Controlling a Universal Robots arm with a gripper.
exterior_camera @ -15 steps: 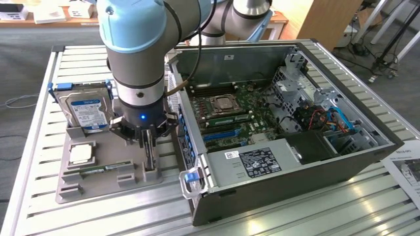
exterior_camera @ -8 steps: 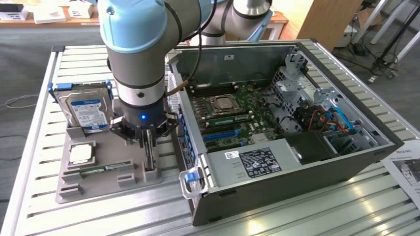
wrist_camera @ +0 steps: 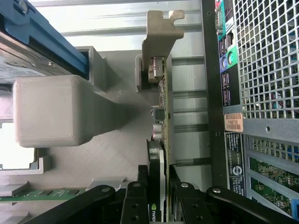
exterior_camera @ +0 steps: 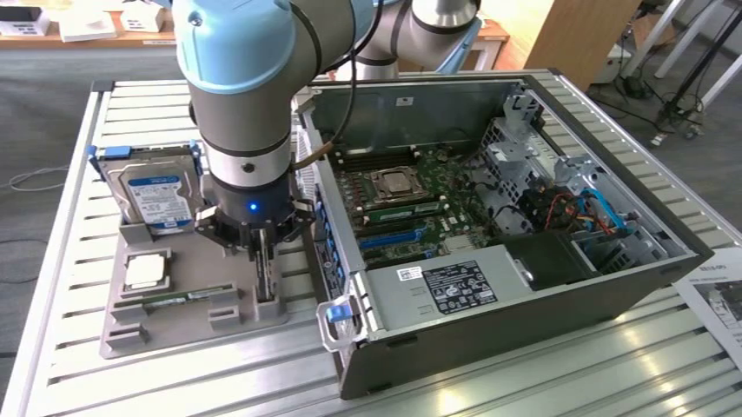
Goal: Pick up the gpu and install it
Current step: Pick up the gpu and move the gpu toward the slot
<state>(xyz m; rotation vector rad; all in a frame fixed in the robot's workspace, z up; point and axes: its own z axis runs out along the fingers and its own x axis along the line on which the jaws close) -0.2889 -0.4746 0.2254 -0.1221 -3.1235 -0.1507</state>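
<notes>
The gpu [exterior_camera: 269, 276] stands on edge in a slot of the grey holder [exterior_camera: 197, 328], on the side nearest the computer case. In the wrist view the gpu [wrist_camera: 161, 116] is a thin dark card, with its silvery end bracket [wrist_camera: 159, 37] at the far end. My gripper [exterior_camera: 264, 250] hangs straight down over it. Seen from the wrist, the gripper [wrist_camera: 159, 205] straddles the card, and its black fingers [wrist_camera: 142, 200] lie against both faces. The card still sits in its slot.
The holder also carries a hard drive [exterior_camera: 156, 195], a square processor [exterior_camera: 145, 271] and a green memory stick [exterior_camera: 174, 300]. The open computer case [exterior_camera: 649, 261] lies on the exterior view's right, its motherboard showing a blue slot [exterior_camera: 388, 239]. A paper sheet [exterior_camera: 718, 295] lies beyond the case.
</notes>
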